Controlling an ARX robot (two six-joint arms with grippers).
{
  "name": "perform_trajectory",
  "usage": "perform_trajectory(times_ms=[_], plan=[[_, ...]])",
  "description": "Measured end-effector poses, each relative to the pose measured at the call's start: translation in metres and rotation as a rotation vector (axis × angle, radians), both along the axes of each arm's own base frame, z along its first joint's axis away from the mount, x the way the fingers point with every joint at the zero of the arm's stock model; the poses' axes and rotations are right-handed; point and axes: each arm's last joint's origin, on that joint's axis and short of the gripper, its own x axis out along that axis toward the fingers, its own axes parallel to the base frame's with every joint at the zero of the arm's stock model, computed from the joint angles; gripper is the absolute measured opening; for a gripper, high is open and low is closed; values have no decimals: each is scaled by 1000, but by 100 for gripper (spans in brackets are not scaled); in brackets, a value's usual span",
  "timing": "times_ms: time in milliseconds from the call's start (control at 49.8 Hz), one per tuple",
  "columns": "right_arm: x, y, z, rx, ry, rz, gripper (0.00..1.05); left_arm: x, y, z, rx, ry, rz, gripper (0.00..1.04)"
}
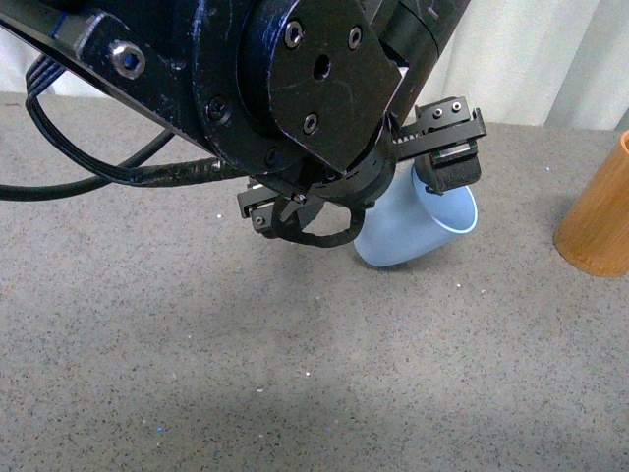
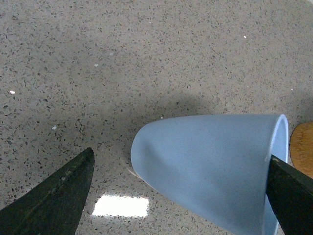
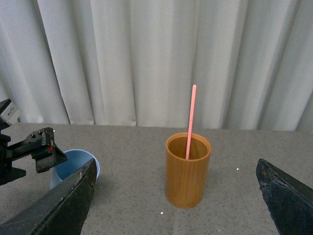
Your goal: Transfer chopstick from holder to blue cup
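Observation:
The blue cup is tilted on the grey table, with its mouth turned toward the holder. My left gripper is open and straddles the cup, with one finger at the rim. In the left wrist view the cup lies between the spread fingers. In the right wrist view one pink chopstick stands in the orange-brown holder, and the cup is off to one side. My right gripper is open and empty, back from the holder.
A white curtain hangs behind the table's far edge. The speckled grey tabletop stretches in front of the cup. A black cable trails from the left arm.

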Motion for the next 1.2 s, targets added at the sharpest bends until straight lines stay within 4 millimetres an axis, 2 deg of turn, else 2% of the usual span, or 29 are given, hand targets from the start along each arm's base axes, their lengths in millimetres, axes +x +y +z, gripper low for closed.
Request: perform_trajectory(times_ms=[1205], plan=[[0,0,0,0,0,0,95,1,2,0,5,4,5,98]])
